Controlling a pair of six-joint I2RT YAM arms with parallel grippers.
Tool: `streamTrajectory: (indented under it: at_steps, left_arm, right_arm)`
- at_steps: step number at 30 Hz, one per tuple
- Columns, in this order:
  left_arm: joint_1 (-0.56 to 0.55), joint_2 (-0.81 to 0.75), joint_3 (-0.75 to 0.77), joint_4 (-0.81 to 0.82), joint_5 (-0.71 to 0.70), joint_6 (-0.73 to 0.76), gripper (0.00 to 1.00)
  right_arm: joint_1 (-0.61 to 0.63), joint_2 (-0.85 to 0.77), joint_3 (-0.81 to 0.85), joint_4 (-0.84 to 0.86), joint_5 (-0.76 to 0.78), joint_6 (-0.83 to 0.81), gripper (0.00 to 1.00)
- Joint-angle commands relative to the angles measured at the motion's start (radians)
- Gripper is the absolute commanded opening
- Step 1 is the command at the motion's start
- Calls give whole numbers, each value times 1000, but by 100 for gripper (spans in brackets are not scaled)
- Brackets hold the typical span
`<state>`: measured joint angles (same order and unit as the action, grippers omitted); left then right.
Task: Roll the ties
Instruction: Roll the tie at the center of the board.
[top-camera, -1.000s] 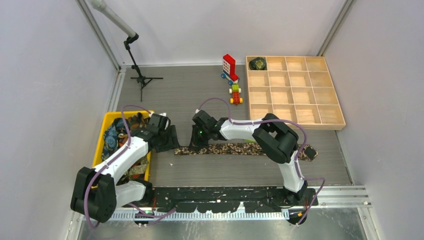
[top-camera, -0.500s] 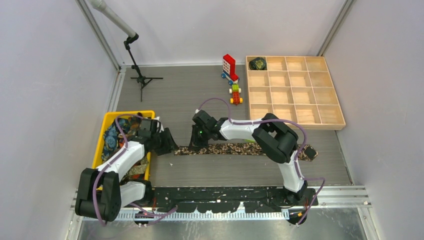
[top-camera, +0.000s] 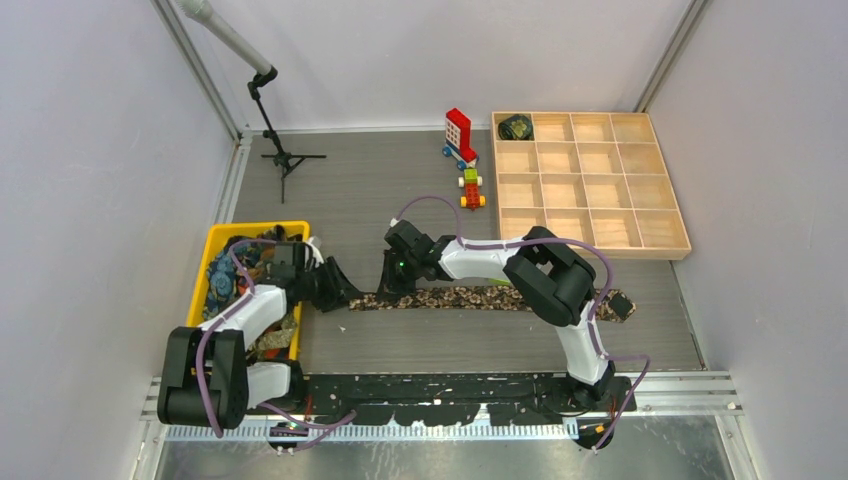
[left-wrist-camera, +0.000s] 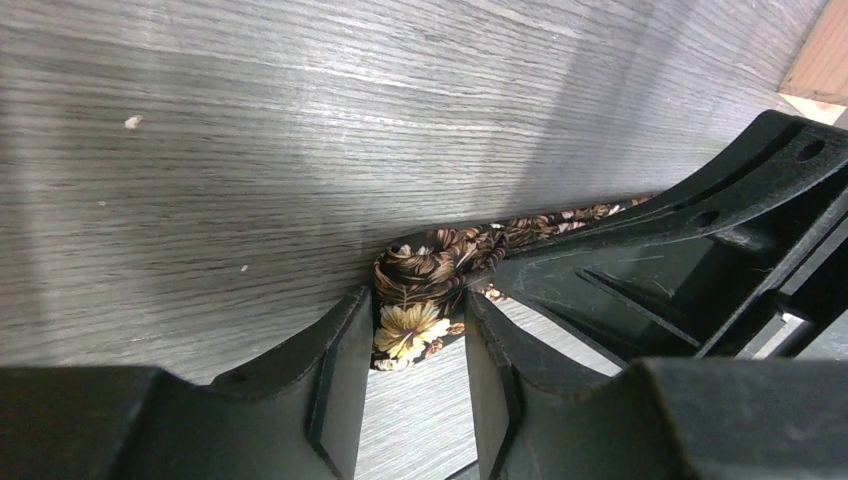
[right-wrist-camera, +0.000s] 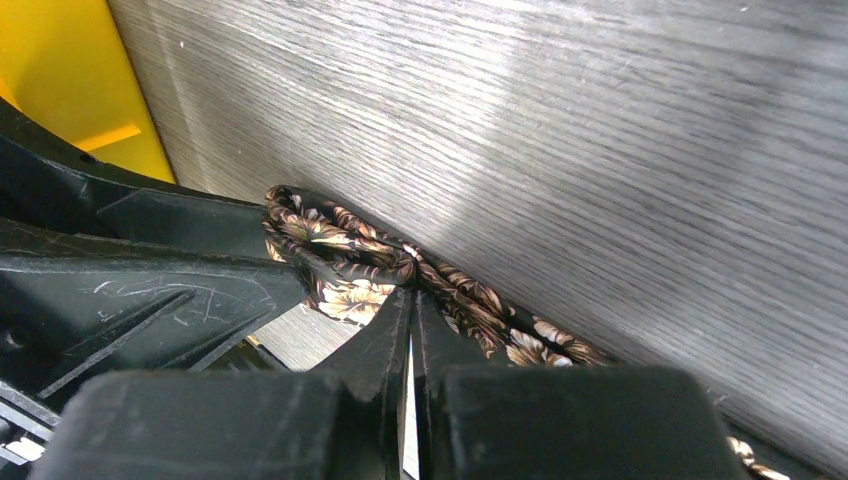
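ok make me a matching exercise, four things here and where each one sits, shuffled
1 brown floral fabric tie
2 small dark rolled tie bundle
3 yellow plastic bin
4 red-and-white toy brick block

a far-left corner cell of the wooden grid tray
b laid straight across the middle of the table
c at the table's left edge
d just left of the tray

Pairs: 1-b, 2-a, 3-c, 4-d

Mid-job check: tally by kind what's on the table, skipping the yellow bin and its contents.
Laid-out tie: 1
Rolled tie: 1
Brick toys: 2
Wooden tray: 1
Tripod stand: 1
Total: 6
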<state>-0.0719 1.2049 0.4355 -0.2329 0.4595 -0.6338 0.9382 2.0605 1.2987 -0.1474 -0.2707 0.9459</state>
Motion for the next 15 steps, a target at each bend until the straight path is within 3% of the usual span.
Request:
streamTrajectory:
  at_steps: [1, 9, 15]
  left_arm:
    - [11, -6, -21, 85, 84, -45, 39]
    - [12, -40, -34, 111, 101, -56, 32]
    - [11, -47, -25, 88, 91, -39, 21]
  right_arm:
    - [0, 35, 8, -19, 25, -10, 8]
    - [0, 43, 16, -24, 24, -13, 8]
    - [0, 46, 20, -30, 25, -14, 8]
